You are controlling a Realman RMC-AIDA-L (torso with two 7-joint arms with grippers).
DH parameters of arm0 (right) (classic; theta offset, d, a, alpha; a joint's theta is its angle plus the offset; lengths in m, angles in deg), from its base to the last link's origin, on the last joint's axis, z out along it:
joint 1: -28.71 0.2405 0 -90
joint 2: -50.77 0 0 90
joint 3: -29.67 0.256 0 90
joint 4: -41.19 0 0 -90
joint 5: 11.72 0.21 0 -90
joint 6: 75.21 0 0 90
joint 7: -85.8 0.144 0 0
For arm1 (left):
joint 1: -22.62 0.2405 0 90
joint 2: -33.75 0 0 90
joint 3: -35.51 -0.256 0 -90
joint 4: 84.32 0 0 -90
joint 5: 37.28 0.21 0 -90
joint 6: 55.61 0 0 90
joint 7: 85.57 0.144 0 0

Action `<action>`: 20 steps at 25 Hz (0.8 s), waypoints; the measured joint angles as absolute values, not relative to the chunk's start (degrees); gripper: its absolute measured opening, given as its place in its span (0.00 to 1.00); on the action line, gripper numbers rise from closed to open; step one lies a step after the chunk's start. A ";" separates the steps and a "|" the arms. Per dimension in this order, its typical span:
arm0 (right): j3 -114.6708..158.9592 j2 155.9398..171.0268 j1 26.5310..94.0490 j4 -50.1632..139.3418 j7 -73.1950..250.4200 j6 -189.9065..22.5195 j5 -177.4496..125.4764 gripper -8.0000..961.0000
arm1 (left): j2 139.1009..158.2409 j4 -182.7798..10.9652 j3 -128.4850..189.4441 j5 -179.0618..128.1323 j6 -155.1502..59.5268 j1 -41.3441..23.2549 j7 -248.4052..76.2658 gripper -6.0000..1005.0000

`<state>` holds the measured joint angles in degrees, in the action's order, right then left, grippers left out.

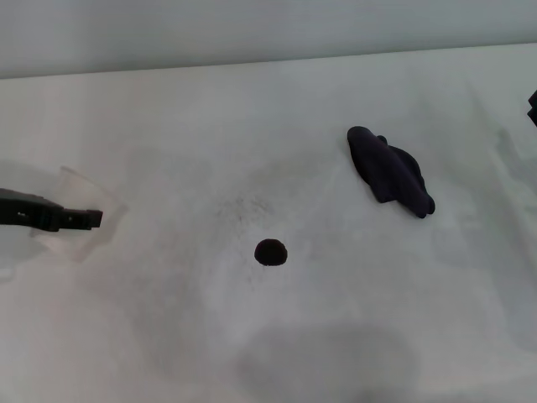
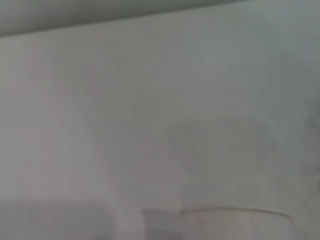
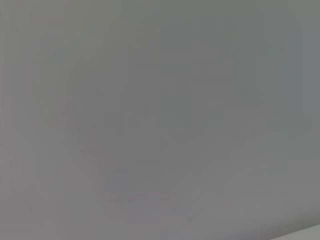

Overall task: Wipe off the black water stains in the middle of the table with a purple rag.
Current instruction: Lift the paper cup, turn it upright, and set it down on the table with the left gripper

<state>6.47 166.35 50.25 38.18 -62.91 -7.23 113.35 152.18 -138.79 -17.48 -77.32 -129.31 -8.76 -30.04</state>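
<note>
The black water stain (image 1: 270, 252) is a small round spot near the middle of the white table (image 1: 168, 126). The purple rag (image 1: 390, 170), very dark and crumpled, lies on the table to the right of the stain and farther back. My left gripper (image 1: 94, 219) hovers low at the left edge, well to the left of the stain and holding nothing I can see. Only a dark sliver of my right gripper (image 1: 533, 106) shows at the right edge, beyond the rag. Both wrist views show blurred pale surface, and the left one also shows a thin curved rim near the bottom.
A faint grey speckled smudge (image 1: 243, 206) lies just behind the stain. A soft shadow (image 1: 327, 361) falls on the table near the front edge. The table's far edge meets a pale wall (image 1: 252, 34).
</note>
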 joint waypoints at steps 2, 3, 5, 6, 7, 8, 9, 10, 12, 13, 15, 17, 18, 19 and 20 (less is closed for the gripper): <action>6.37 166.35 50.30 38.23 -62.91 -7.27 113.35 0.86 | 152.15 -138.80 -17.48 -78.28 -129.39 -8.76 -29.52 0.81; 6.35 166.35 50.32 38.25 -62.91 -7.30 113.35 0.86 | 152.23 -138.82 -17.46 -78.49 -129.14 -8.75 -29.50 0.80; 6.36 166.38 50.36 38.28 -62.91 -7.45 113.35 0.86 | 152.41 -138.83 -17.40 -79.10 -128.00 -8.57 -29.60 0.79; 6.36 166.40 50.38 38.28 -62.91 -7.49 113.35 0.86 | 152.46 -138.84 -17.39 -79.59 -127.40 -8.41 -29.64 0.78; 6.36 166.40 50.38 38.29 -62.91 -7.52 113.35 0.86 | 152.48 -138.83 -17.43 -80.18 -126.86 -8.17 -29.64 0.78; 6.40 166.41 50.38 38.29 -62.91 -7.52 113.35 0.86 | 152.51 -138.84 -17.51 -81.22 -126.02 -7.82 -29.59 0.77; 6.46 166.41 50.37 38.30 -62.91 -7.52 113.35 0.86 | 152.54 -138.86 -17.57 -82.18 -125.29 -7.49 -29.47 0.76; 6.51 166.42 50.35 38.30 -62.91 -7.52 113.35 0.86 | 152.56 -138.94 -17.63 -83.22 -124.62 -7.19 -29.26 0.74; 6.53 166.42 50.31 38.30 -62.91 -7.49 113.35 0.86 | 152.61 -138.96 -17.70 -86.38 -123.19 -6.56 -28.02 0.71; 6.50 166.40 50.31 38.30 -62.91 -7.49 113.35 0.86 | 152.63 -138.91 -17.71 -88.34 -122.35 -6.14 -26.87 0.69; 6.40 166.38 50.34 38.30 -62.91 -7.50 113.35 0.86 | 152.72 -138.22 -17.74 -93.90 -120.03 -5.12 -23.08 0.67; 6.32 166.37 50.37 38.30 -62.91 -7.52 113.35 0.86 | 152.76 -135.83 -17.77 -100.31 -117.78 -4.44 -18.40 0.66; 6.34 166.37 50.38 38.30 -62.91 -7.53 113.35 0.86 | 152.78 -133.86 -17.81 -104.07 -116.82 -4.29 -15.20 0.65; 6.42 166.36 50.38 38.29 -62.91 -7.53 113.35 0.86 | 152.77 -131.21 -17.80 -108.62 -115.69 -4.16 -10.90 0.64; 6.51 166.36 50.38 38.28 -62.91 -7.54 113.35 0.86 | 152.79 -129.56 -17.82 -111.66 -115.02 -4.10 -7.70 0.62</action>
